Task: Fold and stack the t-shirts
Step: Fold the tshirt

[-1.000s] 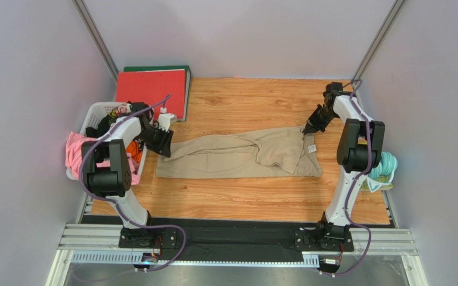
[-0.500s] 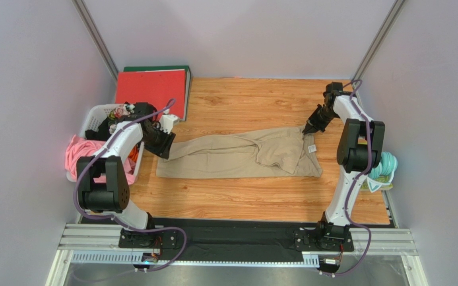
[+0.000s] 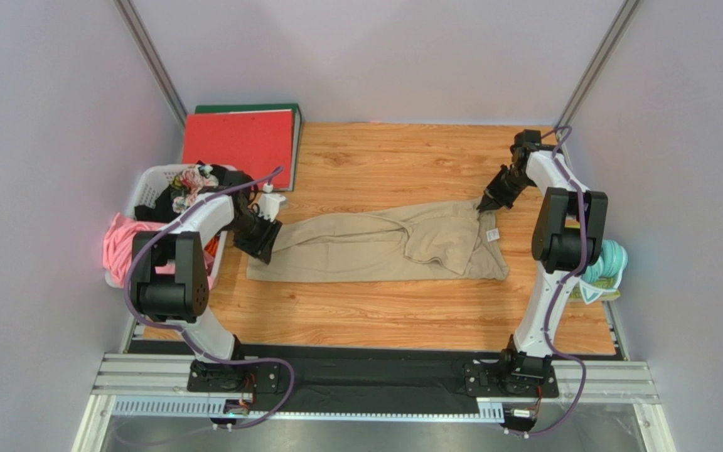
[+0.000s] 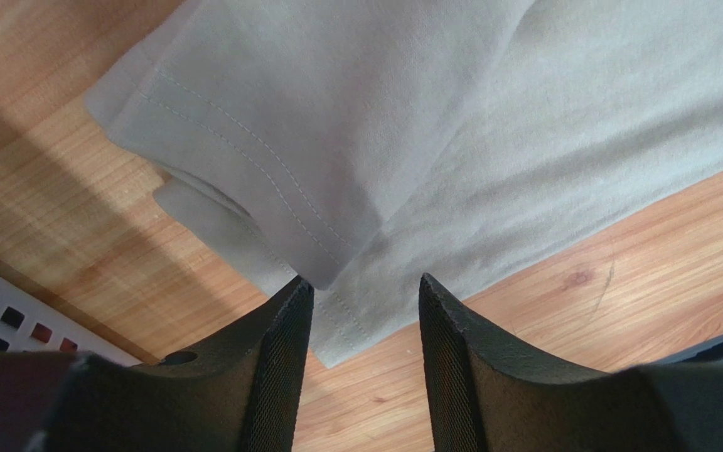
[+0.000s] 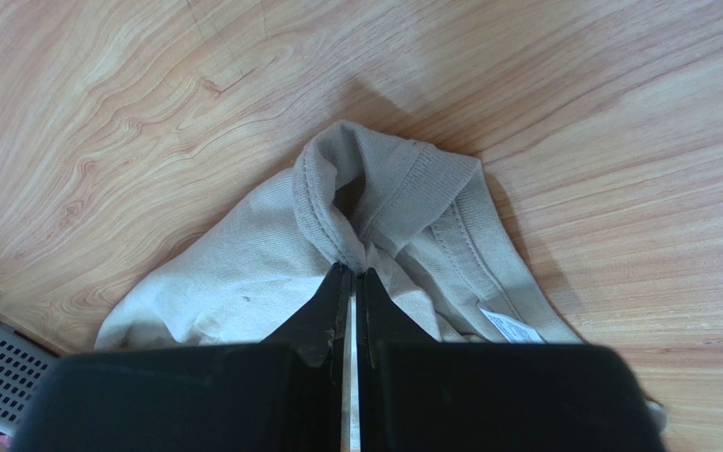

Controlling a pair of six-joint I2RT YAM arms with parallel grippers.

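Note:
A tan-beige t-shirt [image 3: 375, 247] lies stretched across the wooden table, bunched and folded over toward its right end. My right gripper [image 3: 484, 203] is shut on the shirt's ribbed collar [image 5: 375, 202] at the far right end; a small white label [image 5: 511, 326] shows beside it. My left gripper [image 3: 260, 245] is open at the shirt's left end, its jaws [image 4: 363, 292] straddling the hemmed corner [image 4: 337, 325], which lies flat on the wood.
A white laundry basket [image 3: 148, 181] with mixed clothes and a pink garment [image 3: 118, 240] stands at the left edge. A red binder [image 3: 241, 139] lies at the back left. A teal cloth [image 3: 607, 264] sits at the right edge.
My left gripper has moved slightly toward the near side along the shirt's left end. The right gripper and the shirt have not visibly moved.

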